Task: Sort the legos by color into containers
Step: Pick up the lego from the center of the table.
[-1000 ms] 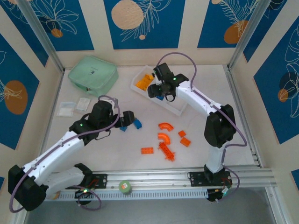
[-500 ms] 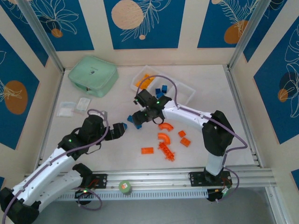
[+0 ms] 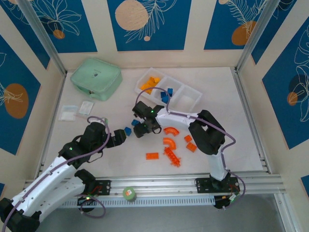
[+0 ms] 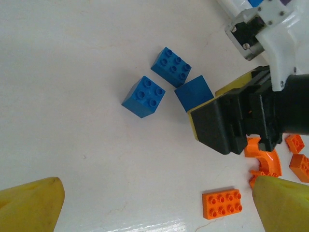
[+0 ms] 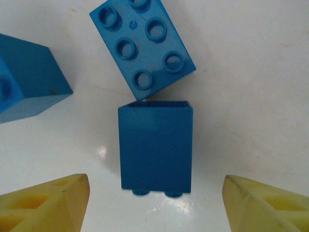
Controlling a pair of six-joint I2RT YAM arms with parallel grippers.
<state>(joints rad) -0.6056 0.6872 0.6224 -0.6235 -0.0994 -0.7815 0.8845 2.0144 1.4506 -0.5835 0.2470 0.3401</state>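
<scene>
Three blue legos lie on the table left of centre: one on its side [image 5: 155, 145], a studs-up one [image 5: 142, 43] just beyond it, and a third [image 5: 26, 82] to the side. My right gripper [image 5: 155, 203] is open and low over the sideways brick, with a yellow fingertip on each side and clear of it. My left gripper [image 3: 121, 137] is open and empty, just near-left of these blue bricks [image 4: 144, 96]. Orange-red legos [image 3: 169, 143] are scattered at centre. In the white tray [image 3: 197, 92], the containers hold yellow-orange bricks [image 3: 150, 83] and blue bricks [image 3: 166, 94]; the right one has none.
A mint-green zip case [image 3: 96, 77] sits at the back left, with small clear packets [image 3: 68, 112] in front of it. A green tape roll [image 3: 128, 193] rests on the front rail. An orange-red flat plate [image 4: 222, 203] lies near my left fingertips.
My right gripper swung from the tray down and left to the blue bricks on the table, opening slightly wider. My left arm drew back toward the near left, still open.
</scene>
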